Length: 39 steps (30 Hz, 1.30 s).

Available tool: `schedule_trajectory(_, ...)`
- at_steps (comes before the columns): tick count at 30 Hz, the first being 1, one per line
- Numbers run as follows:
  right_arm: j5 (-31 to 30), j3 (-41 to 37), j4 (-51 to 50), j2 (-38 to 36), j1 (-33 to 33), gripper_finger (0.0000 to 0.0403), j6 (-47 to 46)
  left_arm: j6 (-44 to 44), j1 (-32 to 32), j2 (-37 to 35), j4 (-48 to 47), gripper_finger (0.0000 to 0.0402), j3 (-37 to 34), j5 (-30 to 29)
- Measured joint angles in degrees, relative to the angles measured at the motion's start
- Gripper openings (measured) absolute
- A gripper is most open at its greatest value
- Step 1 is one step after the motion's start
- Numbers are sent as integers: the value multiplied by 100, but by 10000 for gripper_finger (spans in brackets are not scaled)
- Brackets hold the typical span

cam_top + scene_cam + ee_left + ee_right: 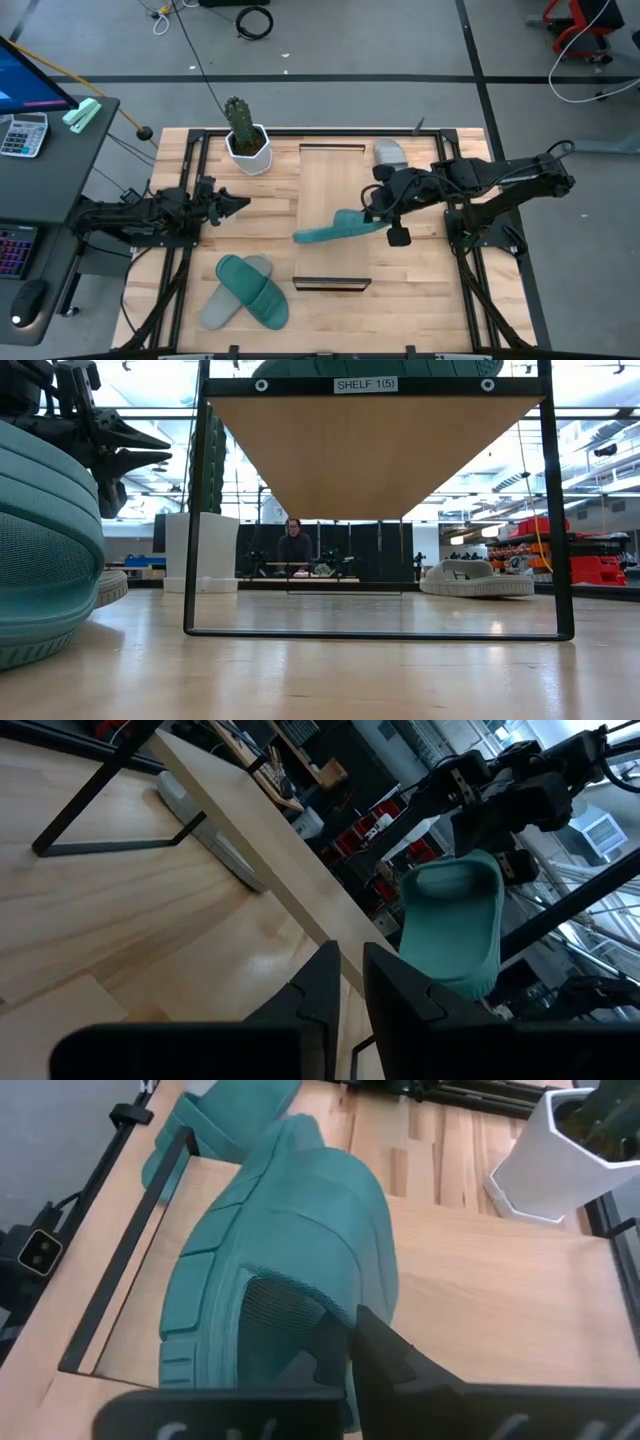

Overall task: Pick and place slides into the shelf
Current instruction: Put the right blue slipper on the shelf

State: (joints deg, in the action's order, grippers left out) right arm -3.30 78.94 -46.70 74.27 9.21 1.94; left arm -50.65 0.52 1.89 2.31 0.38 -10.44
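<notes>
The right gripper (pixel 372 218) hangs over the middle of the shelf (pixel 322 190), its fingers (pixel 385 1352) clamped tight on the edge of a teal slide (pixel 338 229); the slide is lifted clear of the board, tilted, its heel end reaching past the shelf's left edge toward the left arm; from the right wrist its ribbed sole and open-toed strap fill the picture, with the board beneath it.

The left gripper (pixel 237 204) waits over the tabletop (pixel 420 290) to the left of the shelf, near the potted cactus (pixel 244 133); its fingers (pixel 318 982) stand nearly together, a thin gap between them, and they hold nothing; its wrist view looks across the shelf to the held teal slide (pixel 455 922) hanging from the right arm.

A second teal slide (pixel 254 288) lies on the tabletop toward the front left, resting partly on a grey slide (pixel 225 301), the two crossed and touching; another grey slide (pixel 391 153) lies at the far right corner of the shelf, just behind the right arm; in the low view it shows in the distance beside the dark end rail (pixel 552 510).

The only readable writing is a white label (pixel 365 384) on the top bar of the shelf's near end, reading "SHELF 1(5)"; a person sits far back in the room, seen through the frame in the low view.
</notes>
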Motion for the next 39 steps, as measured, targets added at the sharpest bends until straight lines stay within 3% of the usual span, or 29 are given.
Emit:
schedule_trajectory(17,42,-14,54,38,0,4,733,-155,1,0,-7,51,2,2)
schedule_trajectory(33,97,-716,315,29,238,4,726,-277,1,0,-4,55,2,0)
schedule_trajectory(39,-249,-686,293,36,478,4,728,-274,-1,0,-4,51,2,0)
